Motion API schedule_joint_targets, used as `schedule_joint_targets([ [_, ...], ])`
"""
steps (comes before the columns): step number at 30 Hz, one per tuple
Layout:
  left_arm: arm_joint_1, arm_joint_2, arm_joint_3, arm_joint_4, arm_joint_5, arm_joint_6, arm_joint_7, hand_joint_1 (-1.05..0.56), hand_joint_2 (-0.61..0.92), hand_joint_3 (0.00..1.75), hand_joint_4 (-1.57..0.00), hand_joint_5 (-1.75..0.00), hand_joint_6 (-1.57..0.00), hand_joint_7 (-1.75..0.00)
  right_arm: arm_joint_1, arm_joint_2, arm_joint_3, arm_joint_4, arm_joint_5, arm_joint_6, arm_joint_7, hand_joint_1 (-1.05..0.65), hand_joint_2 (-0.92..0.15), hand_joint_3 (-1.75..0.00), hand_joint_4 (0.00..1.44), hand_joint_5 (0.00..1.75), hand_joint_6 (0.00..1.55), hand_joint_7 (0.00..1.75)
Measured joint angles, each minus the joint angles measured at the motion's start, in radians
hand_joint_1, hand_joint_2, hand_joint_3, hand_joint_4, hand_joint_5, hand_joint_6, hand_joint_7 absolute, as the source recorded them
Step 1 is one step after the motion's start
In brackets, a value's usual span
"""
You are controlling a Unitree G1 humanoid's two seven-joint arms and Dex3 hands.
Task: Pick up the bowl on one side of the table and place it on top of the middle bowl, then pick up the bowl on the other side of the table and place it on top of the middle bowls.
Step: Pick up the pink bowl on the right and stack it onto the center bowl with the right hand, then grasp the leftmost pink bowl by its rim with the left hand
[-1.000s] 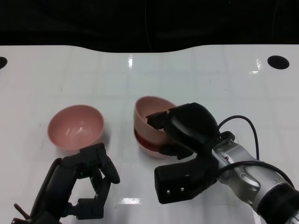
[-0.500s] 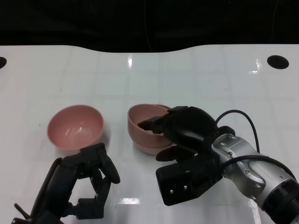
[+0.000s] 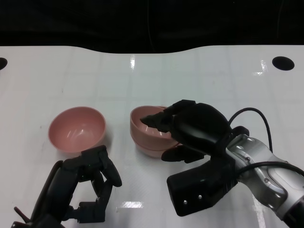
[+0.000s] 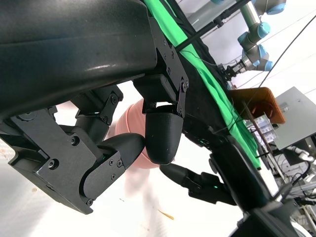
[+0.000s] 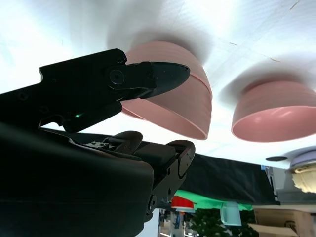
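Two pink bowls sit nested at the table's middle, the upper bowl [image 3: 144,128] inside the lower bowl [image 3: 151,152]. My right hand [image 3: 194,128] is just to their right. Its fingertips [image 3: 153,119] hover over the upper bowl's rim and its thumb lies beside the lower bowl. In the right wrist view one finger [image 5: 163,74] lies along the stack's outer wall [image 5: 185,106], and the other fingers stand off the rim. A single pink bowl [image 3: 77,129] stands upright to the left. My left hand [image 3: 90,183] rests below it, holding nothing, its fingers bent.
The white table [image 3: 213,85] has a dark hole at the far right [image 3: 283,62] and another at the left edge [image 3: 1,62]. Its far edge meets a black backdrop. A black cable [image 3: 247,121] loops over my right wrist.
The tilted bowl in my right hand came down and settled at a tilt in the middle bowl. The hand has since loosened and drawn back to the right. My left hand has not moved.
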Motion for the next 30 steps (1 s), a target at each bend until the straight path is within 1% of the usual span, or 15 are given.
schedule_joint_targets([
  [2, -0.001, 0.0, -0.001, 0.0, 0.0, 0.0, 0.0, -0.13, 0.35, 1.42, -0.87, -1.71, -0.78, -1.52, 0.013, -0.004, -0.008, -0.021, 0.001, 0.001, 0.0, -0.72, -0.92, -0.33, 0.25, 0.28, 0.33, 0.01],
  [3, -0.002, 0.0, -0.001, 0.0, 0.0, 0.0, 0.0, -0.13, 0.34, 1.43, -0.87, -1.71, -0.78, -1.52, 0.033, -0.009, -0.023, -0.045, 0.005, 0.001, -0.005, -0.7, -0.92, -0.32, 0.25, 0.29, 0.33, 0.01],
  [5, -0.001, 0.001, 0.001, 0.0, 0.0, 0.001, 0.0, -0.13, 0.34, 1.43, -0.87, -1.7, -0.78, -1.52, 0.081, -0.02, -0.05, -0.097, 0.022, -0.008, -0.039, -0.68, -0.92, -0.32, 0.25, 0.3, 0.33, 0.01],
  [7, -0.001, 0.0, 0.001, 0.0, -0.001, 0.001, 0.0, -0.12, 0.34, 1.43, -0.88, -1.69, -0.78, -1.52, 0.129, -0.029, -0.078, -0.133, 0.037, -0.027, -0.079, -0.65, -0.92, -0.32, 0.22, 0.37, 0.32, 0.01],
  [10, -0.001, 0.0, 0.001, -0.001, -0.003, 0.004, 0.0, -0.13, 0.34, 1.43, -0.88, -1.68, -0.79, -1.51, 0.186, -0.043, -0.11, -0.153, 0.05, -0.054, -0.12, -0.62, -0.92, -0.3, 0.04, 0.71, 0.32, 0.01],
  [12, 0.0, -0.001, 0.001, -0.001, -0.003, 0.003, 0.0, -0.12, 0.35, 1.42, -0.88, -1.68, -0.79, -1.51, 0.224, -0.052, -0.13, -0.174, 0.065, -0.074, -0.149, -0.6, -0.92, -0.29, 0.01, 0.78, 0.33, 0.01],
  [15, -0.001, 0.0, 0.002, -0.001, -0.003, 0.003, 0.0, -0.14, 0.36, 1.42, -0.88, -1.68, -0.79, -1.5, 0.274, -0.059, -0.156, -0.2, 0.087, -0.117, -0.19, -0.55, -0.92, -0.23, 0.04, 0.89, 0.38, 0.04],
  [17, -0.001, 0.001, 0.004, 0.0, -0.003, 0.003, 0.0, -0.14, 0.36, 1.41, -0.88, -1.68, -0.79, -1.5, 0.299, -0.063, -0.168, -0.21, 0.101, -0.154, -0.216, -0.49, -0.92, -0.16, 0.12, 0.92, 0.46, 0.08],
  [18, -0.001, 0.002, 0.005, 0.0, -0.003, 0.002, 0.0, -0.14, 0.36, 1.41, -0.88, -1.68, -0.79, -1.5, 0.311, -0.065, -0.178, -0.214, 0.105, -0.178, -0.234, -0.47, -0.92, -0.13, 0.15, 0.92, 0.49, 0.09],
  [20, -0.001, 0.005, 0.007, 0.0, -0.005, 0.0, 0.0, -0.13, 0.36, 1.41, -0.88, -1.68, -0.79, -1.5, 0.335, -0.069, -0.199, -0.22, 0.124, -0.219, -0.261, -0.39, -0.91, -0.09, 0.28, 0.95, 0.59, 0.14],
  [21, -0.001, 0.006, 0.009, 0.0, -0.005, -0.001, 0.0, -0.13, 0.36, 1.41, -0.89, -1.68, -0.79, -1.5, 0.35, -0.069, -0.213, -0.225, 0.136, -0.237, -0.269, -0.38, -0.91, -0.08, 0.31, 0.95, 0.61, 0.16],
  [23, -0.001, 0.009, 0.013, 0.001, -0.006, -0.005, 0.0, -0.12, 0.36, 1.42, -0.88, -1.71, -0.78, -1.51, 0.376, -0.071, -0.235, -0.239, 0.159, -0.259, -0.276, -0.32, -0.91, -0.06, 0.41, 0.99, 0.67, 0.2],
  [26, -0.002, 0.011, 0.016, 0.001, -0.007, -0.014, 0.0, -0.12, 0.36, 1.42, -0.87, -1.72, -0.78, -1.51, 0.414, -0.075, -0.265, -0.259, 0.196, -0.289, -0.275, -0.27, -0.92, -0.06, 0.51, 1.04, 0.75, 0.25],
  [29, -0.002, 0.014, 0.021, 0.001, -0.005, -0.016, 0.0, -0.12, 0.35, 1.42, -0.87, -1.72, -0.77, -1.52, 0.446, -0.091, -0.286, -0.276, 0.217, -0.311, -0.268, -0.24, -0.92, -0.06, 0.58, 1.08, 0.81, 0.29],
  [30, -0.002, 0.015, 0.022, 0.001, -0.003, -0.016, 0.0, -0.12, 0.35, 1.42, -0.87, -1.72, -0.77, -1.51, 0.453, -0.097, -0.295, -0.278, 0.224, -0.324, -0.266, -0.22, -0.92, -0.07, 0.63, 1.11, 0.84, 0.31],
])
